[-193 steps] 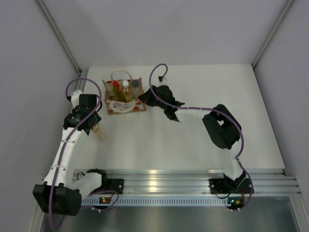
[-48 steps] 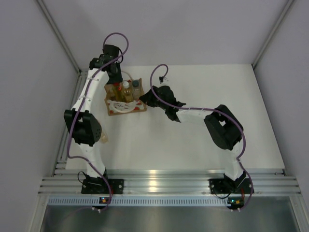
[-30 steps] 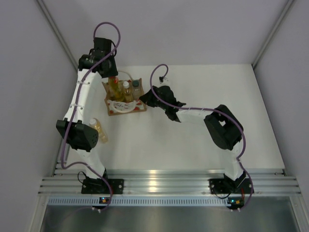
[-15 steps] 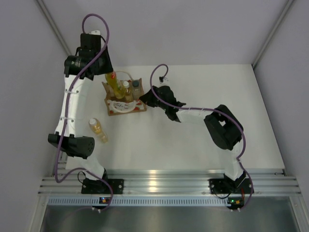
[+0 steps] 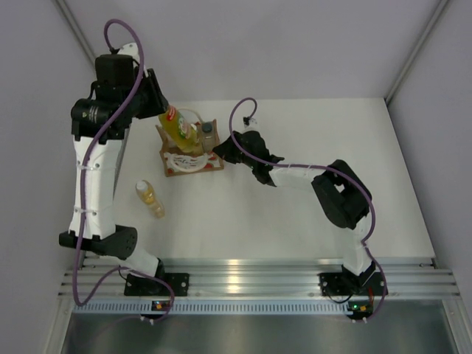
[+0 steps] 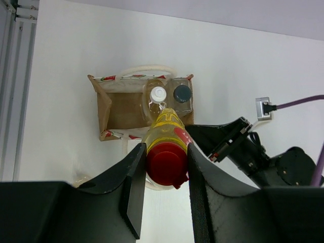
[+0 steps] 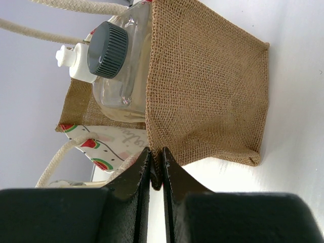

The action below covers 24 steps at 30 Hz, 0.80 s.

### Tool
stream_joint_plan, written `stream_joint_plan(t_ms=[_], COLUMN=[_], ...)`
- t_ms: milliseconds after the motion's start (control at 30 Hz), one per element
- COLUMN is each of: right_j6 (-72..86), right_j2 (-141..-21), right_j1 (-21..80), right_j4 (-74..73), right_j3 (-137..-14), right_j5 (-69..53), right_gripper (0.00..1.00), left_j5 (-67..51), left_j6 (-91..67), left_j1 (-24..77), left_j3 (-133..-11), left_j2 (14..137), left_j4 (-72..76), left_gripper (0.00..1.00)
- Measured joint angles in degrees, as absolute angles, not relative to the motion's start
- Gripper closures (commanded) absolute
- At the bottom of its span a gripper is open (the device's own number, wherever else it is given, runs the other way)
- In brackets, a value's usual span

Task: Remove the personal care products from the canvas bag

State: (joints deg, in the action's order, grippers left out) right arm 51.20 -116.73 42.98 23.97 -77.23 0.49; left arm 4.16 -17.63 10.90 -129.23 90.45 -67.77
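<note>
My left gripper [image 6: 164,164] is shut on the red cap of the yellow-green bottle [image 6: 167,139] and holds it high above the canvas bag [image 6: 119,109]; the bottle also shows in the top view [image 5: 178,125]. The bag [image 5: 190,151] stands at the table's back left with an amber white-capped bottle [image 6: 157,96] and the clear dark-capped bottle [image 6: 181,94] inside. My right gripper [image 7: 155,167] is shut on the bag's right edge [image 7: 207,91]; the clear bottle [image 7: 119,66] shows beside it. A second amber bottle [image 5: 150,198] stands on the table to the front left.
My right wrist camera with a purple cable [image 6: 265,107] sits right of the bag. The aluminium rail [image 5: 243,276] runs along the near edge. Grey walls enclose the table on three sides.
My left arm put the amber bottle on the table, reached to the bag, closed on the yellow-green bottle and has lifted it up and out. The right gripper has stayed on the bag.
</note>
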Motion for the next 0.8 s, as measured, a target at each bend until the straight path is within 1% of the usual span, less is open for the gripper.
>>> stream_joint_plan(t_ms=[167, 500, 800], right_j6=[51.2, 51.2, 51.2], right_j2=[-116.7, -116.7, -116.7], right_j1=[43.0, 43.0, 43.0], right_j4=[24.0, 24.0, 23.9], right_j3=[-77.2, -77.2, -77.2], right_j5=[0.5, 0.5, 0.5], right_gripper=[1.0, 1.0, 1.0], left_j5=[0.4, -5.7, -2.3], left_j6=[-17.6, -17.3, -15.7], left_j1=[10.9, 10.9, 12.8], left_j3=[-128.1, -118.3, -104.0], left_j2=[86.4, 76.7, 71.3], left_j4=[-67.9, -68.2, -68.3], left_gripper=[1.0, 1.0, 1.0])
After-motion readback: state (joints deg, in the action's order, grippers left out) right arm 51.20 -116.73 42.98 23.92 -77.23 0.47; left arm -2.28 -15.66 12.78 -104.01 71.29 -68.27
